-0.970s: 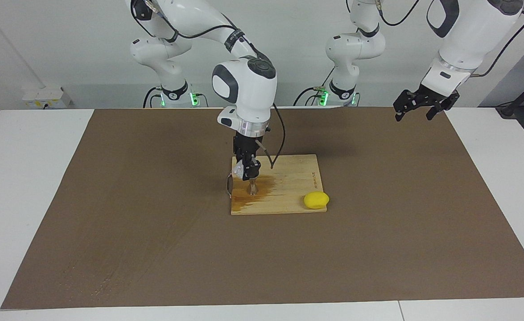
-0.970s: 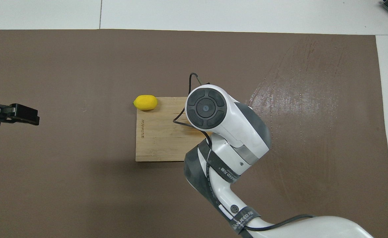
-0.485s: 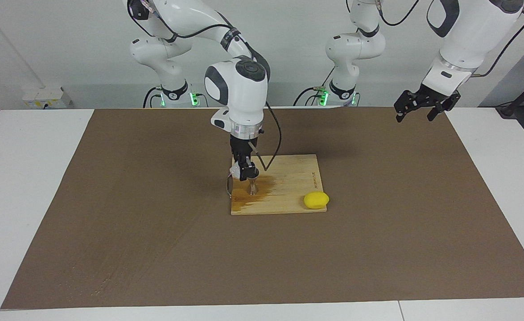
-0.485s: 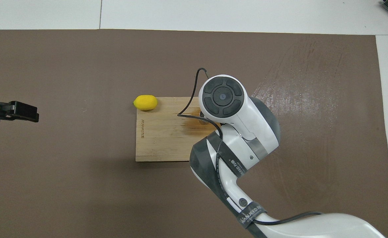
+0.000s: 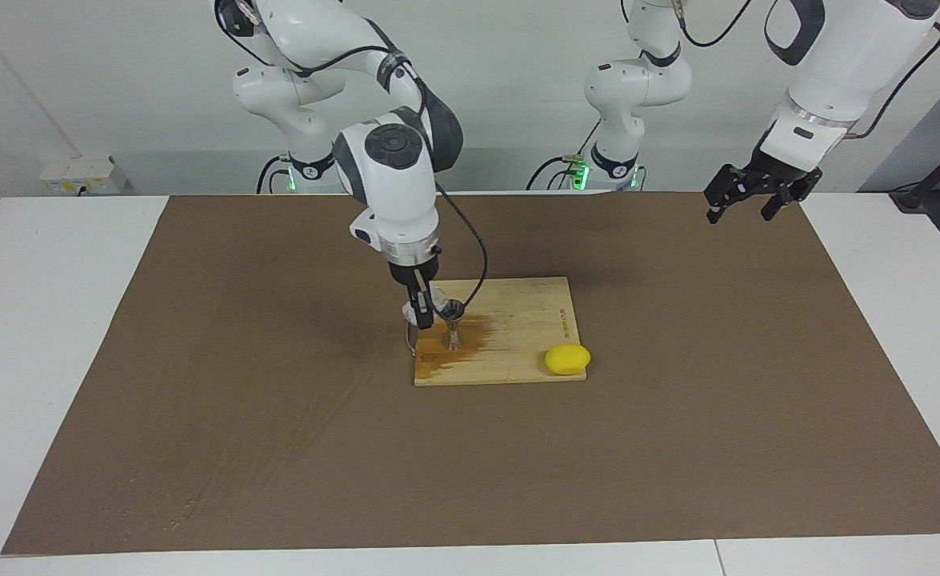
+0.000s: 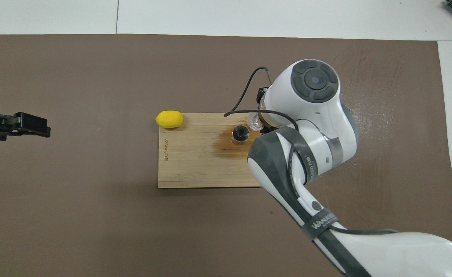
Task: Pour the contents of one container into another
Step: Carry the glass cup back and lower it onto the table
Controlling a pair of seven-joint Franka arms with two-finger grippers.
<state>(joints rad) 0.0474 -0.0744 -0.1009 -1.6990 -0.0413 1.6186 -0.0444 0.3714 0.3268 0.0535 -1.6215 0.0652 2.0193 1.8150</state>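
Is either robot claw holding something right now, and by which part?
The right claw grips the clear plastic cup by its side, tilted beside the steel jigger. The left claw is open and holds nothing.

Right end effector (image 5: pixel 426 312) mostly hidden beneath its arm overhead.

The right arm is swinging its wrist away from over the board (image 6: pixel 195 161), toward two o'clock in the overhead view, so the jigger (image 6: pixel 240 134) and the wet stain around it are coming into sight from above. In the facing view the right gripper (image 5: pixel 426 308) is tilting, holding the clear cup (image 5: pixel 438 298) beside the jigger's mouth. The left gripper (image 5: pixel 746 194) is drifting very slightly.
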